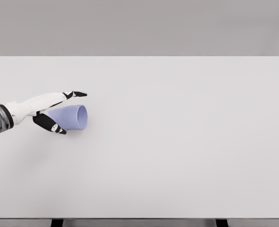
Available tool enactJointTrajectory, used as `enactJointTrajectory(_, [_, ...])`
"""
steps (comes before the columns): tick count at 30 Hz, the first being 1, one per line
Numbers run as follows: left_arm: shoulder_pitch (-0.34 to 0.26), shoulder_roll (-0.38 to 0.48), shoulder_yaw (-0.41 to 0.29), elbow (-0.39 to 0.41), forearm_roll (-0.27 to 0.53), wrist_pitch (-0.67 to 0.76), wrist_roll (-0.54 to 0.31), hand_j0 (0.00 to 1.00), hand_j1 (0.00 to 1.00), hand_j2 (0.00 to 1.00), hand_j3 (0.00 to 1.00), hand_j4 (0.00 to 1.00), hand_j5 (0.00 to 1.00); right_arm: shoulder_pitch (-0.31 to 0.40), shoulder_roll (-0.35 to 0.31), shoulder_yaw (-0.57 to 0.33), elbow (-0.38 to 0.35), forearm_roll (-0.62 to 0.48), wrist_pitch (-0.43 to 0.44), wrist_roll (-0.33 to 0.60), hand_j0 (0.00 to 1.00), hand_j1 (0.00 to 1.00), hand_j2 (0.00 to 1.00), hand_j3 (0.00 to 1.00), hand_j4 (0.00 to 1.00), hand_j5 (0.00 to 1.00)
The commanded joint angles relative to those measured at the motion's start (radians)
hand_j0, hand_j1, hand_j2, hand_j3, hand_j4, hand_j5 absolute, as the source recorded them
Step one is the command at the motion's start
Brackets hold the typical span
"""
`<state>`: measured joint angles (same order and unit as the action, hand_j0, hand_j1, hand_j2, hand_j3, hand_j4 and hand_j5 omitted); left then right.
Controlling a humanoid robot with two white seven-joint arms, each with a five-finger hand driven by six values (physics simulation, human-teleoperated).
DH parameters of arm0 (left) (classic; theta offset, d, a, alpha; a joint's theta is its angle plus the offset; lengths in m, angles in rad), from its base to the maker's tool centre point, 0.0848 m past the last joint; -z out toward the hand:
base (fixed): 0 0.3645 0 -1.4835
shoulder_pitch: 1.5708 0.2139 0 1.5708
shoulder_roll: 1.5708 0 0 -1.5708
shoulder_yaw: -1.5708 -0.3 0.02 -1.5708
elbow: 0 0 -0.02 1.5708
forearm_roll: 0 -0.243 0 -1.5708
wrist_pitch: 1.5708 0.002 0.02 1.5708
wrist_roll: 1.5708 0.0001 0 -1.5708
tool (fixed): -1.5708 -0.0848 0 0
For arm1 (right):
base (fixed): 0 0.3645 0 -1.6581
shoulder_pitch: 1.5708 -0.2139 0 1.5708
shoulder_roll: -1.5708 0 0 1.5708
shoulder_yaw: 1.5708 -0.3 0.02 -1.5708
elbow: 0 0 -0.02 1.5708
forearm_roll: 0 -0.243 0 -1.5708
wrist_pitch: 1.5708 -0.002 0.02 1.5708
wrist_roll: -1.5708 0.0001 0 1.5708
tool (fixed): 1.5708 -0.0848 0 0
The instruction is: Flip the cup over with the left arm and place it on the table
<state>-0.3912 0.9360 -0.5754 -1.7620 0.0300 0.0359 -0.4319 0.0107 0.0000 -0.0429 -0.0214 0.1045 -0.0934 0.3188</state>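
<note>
Left hand (54, 111): white shell with black finger segments, entering from the left edge of the head view on a white forearm that ends in a dark banded wrist cuff. Fingers spread apart, not closed; upper fingers (74, 94) extend straight to the right above the cup, while a lower black digit, apparently the thumb, angles down and right along the cup's near side. Whether any digit actually presses on the cup cannot be told; the hand brackets it from the closed end without a firm clasp visible. Cup (72, 117): pale lavender, lying on its side on the table, open mouth facing right, base end tucked into the palm region between the upper fingers and the lower digit. Position: left portion of the table, roughly mid-depth, well apart from every edge but the left. Table (187, 142): broad, flat, white rectangular top filling most of the view; two dark legs show beneath the near edge. Background: plain grey wall behind the far edge.
</note>
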Motion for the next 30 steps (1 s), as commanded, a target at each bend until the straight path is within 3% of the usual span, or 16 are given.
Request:
enactJointTrajectory(1, [0.000, -0.003, 0.000, 0.001, 0.002, 0.004, 0.001, 1.00, 1.00, 1.00, 1.00, 1.00, 1.00, 0.000, 0.000, 0.000, 0.000, 0.000, 0.000, 0.000, 1.00, 1.00, 1.00, 1.00, 1.00, 1.00])
enactJointTrajectory(17, [0.009, -0.039, -0.001, 0.006, -0.087, 0.036, 0.002, 1.00, 1.00, 1.00, 1.00, 1.00, 1.00, 0.000, 0.000, 0.000, 0.000, 0.000, 0.000, 0.000, 1.00, 1.00, 1.00, 1.00, 1.00, 1.00])
enactJointTrajectory(30, [0.011, -0.063, -0.006, 0.027, -0.108, 0.070, 0.001, 1.00, 1.00, 1.00, 1.00, 1.00, 1.00, 0.000, 0.000, 0.000, 0.000, 0.000, 0.000, 0.000, 1.00, 1.00, 1.00, 1.00, 1.00, 1.00])
